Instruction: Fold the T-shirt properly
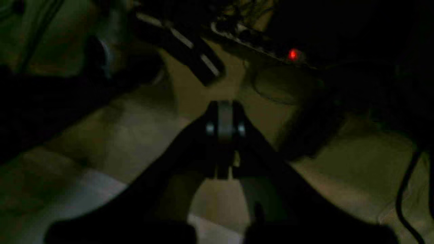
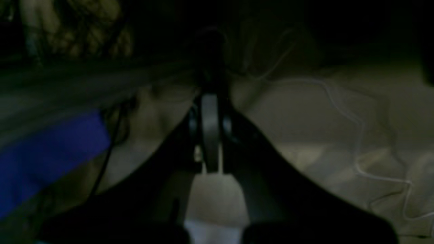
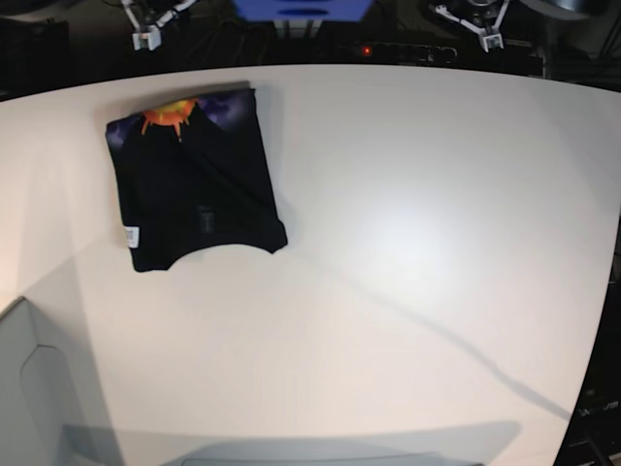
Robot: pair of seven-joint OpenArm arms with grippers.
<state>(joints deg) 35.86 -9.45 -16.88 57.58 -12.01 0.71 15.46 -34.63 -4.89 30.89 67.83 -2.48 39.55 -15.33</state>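
The T-shirt (image 3: 199,189) is lying on the table (image 3: 408,252), near its far edge and toward the left side of the base view, folded into a compact, roughly four-sided black bundle. Part of the orange and purple print is showing along the far edge, a white tag is showing at the left side, and the near edge is curving inward between two corners. Beyond the table edge, both sets of jaws are hanging apart from the cloth: the right jaws (image 3: 147,41) are nearer the bundle, the left jaws (image 3: 492,42) well apart from it. Both are standing closed, their tips together, with nothing visible between them.

Folding is, by judgement, essentially complete, the outline being compact and neither arm engaging the cloth. At most, a slight straightening is remaining, since the bundle is sitting a little askew; the inner layers are not showing.

The base view alone is presenting the shirt and its placement. The left wrist view is instead looking down on a dim floor, with a glowing red light (image 1: 293,54) on a power strip and dark straps with pale stripes nearby. The right wrist view, also dark and blurred, is showing a blue panel (image 2: 54,162) and a thin pale cable (image 2: 360,135) on the floor.
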